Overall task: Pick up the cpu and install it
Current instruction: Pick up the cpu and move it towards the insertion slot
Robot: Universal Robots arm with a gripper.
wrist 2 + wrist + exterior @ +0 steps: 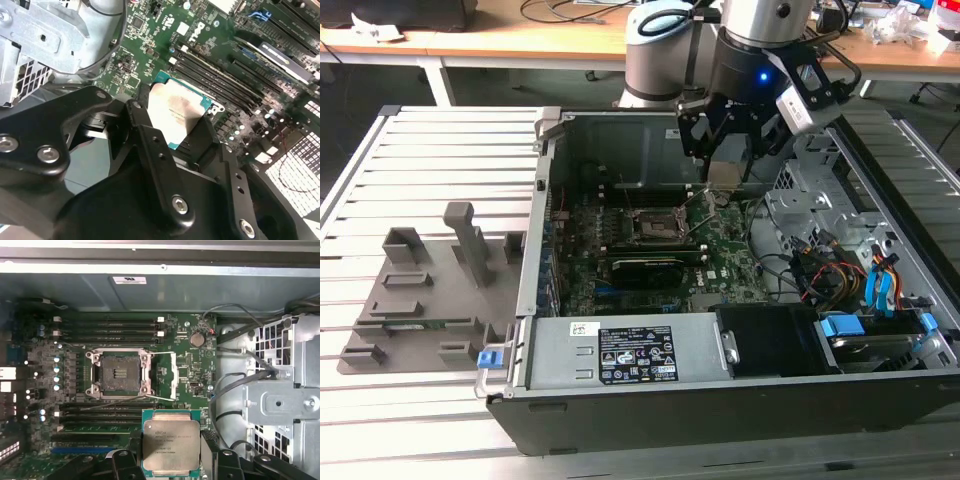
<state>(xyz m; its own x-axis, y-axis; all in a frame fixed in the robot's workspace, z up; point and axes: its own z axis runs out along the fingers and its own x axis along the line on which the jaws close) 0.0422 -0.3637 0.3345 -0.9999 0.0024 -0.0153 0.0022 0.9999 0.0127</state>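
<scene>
The cpu (pixel 171 445) is a small square chip with a pale silvery top on a green rim. My gripper (pixel 171 462) is shut on it, one black finger on each side. In the exterior view the gripper (pixel 724 172) hangs inside the open computer case (pixel 620 345), holding the cpu (pixel 723 178) above the motherboard. It is toward that view's right of the open black socket (pixel 658 222). In the first wrist view the socket (pixel 120 372) lies bare with its metal frame flipped open, apart from the cpu. The second wrist view shows the cpu (pixel 175 112) pinched between black fingers (pixel 145 125).
A metal drive cage (pixel 810 190) and loose cables (pixel 820 270) crowd the case on the exterior view's right. Memory slots (pixel 110 327) flank the socket, and a black card (pixel 655 270) lies in front of it. A grey fixture tray (pixel 430 290) sits outside the case on the left.
</scene>
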